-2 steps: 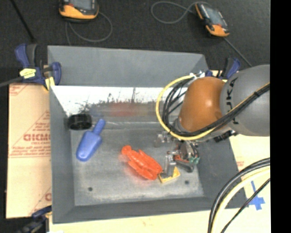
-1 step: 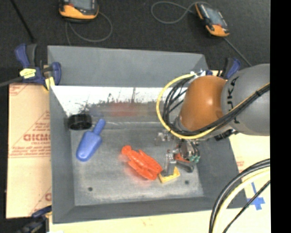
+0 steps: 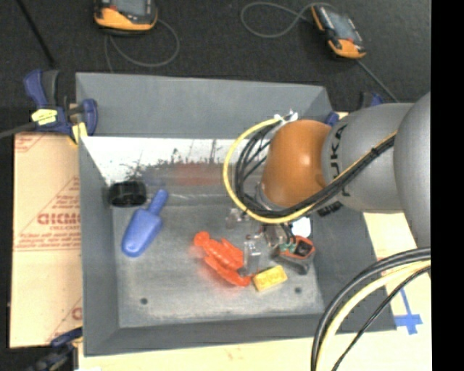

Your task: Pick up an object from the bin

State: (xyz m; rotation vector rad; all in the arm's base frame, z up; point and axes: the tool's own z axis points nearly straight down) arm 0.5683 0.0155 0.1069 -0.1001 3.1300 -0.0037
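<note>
Since the fingers [image 3: 253, 253], whose spread I cannot tell, hang just beside the orange toy [image 3: 221, 257] and the yellow block [image 3: 269, 278], closing might pinch both or neither.

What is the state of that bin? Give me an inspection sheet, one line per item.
Surface: grey bin floor, dark specks on the back wall.
Job's things: orange toy-like piece and yellow block, nearest the gripper.
Clutter: blue scoop and black ring at left; black-red piece under the arm.
Grippers: gripper low over the orange piece's right end; grasp cannot be told.
Cables: yellow and black loops on the arm.
Surroundings: two orange-black devices with cords beyond the bin.
</note>
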